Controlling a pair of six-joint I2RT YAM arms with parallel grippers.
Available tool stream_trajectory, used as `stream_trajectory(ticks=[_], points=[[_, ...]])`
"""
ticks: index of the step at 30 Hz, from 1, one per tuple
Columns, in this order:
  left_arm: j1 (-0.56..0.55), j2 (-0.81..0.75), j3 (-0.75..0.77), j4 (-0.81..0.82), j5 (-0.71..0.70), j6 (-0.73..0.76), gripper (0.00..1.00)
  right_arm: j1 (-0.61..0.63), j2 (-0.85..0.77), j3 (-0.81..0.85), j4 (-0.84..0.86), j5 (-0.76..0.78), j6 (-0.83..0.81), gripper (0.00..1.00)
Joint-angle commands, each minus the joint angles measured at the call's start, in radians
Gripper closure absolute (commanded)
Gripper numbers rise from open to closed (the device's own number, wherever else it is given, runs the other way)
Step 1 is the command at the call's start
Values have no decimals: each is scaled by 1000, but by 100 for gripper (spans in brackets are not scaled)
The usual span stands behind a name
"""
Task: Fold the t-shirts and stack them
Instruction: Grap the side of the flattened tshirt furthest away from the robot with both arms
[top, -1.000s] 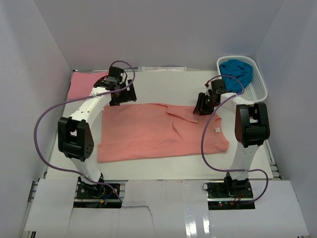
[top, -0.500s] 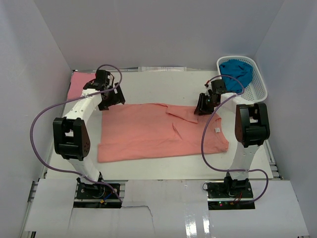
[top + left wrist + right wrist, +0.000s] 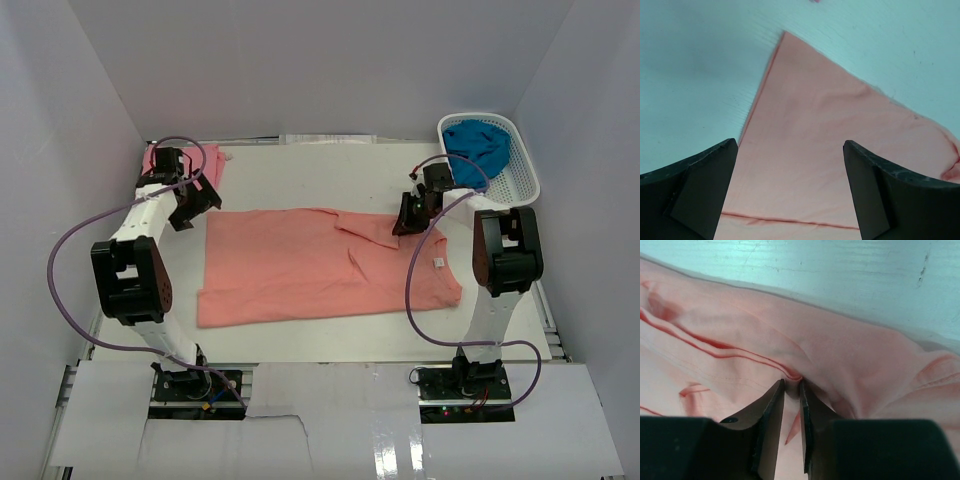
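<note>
My right gripper [image 3: 791,382] has its jaws pinched almost together on the edge of the shirt's folded-in sleeve. From there, in the top view, the cloth lies flat toward 8 o'clock, with its long axis running 9 to 3. My left gripper [image 3: 789,145] hangs spread wide with the far-left corner at 12 o'clock ahead of its fingers, so I judge that arm nearer for the matching grab.
</note>
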Motion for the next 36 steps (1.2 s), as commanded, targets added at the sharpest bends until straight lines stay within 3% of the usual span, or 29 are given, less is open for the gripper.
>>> stream_trajectory(ticks=[1,5,16,24,31,36], points=[[6,-42,24,34,11,-22,2,9,26,-1,-10,-2,-8,81],[11,9,69,33,-1,-22,2,9,23,18,-10,1,-6,92],[12,154,248,-17,-129,17,2,14,-68,113,-86,-5,-19,92],[11,246,285,-24,-159,17,6,16,-204,130,-120,-22,-23,92],[12,312,322,-40,-150,43,17,16,-252,156,-151,-25,-32,92],[12,360,357,-40,-122,43,31,16,-272,136,-128,-55,-25,92]])
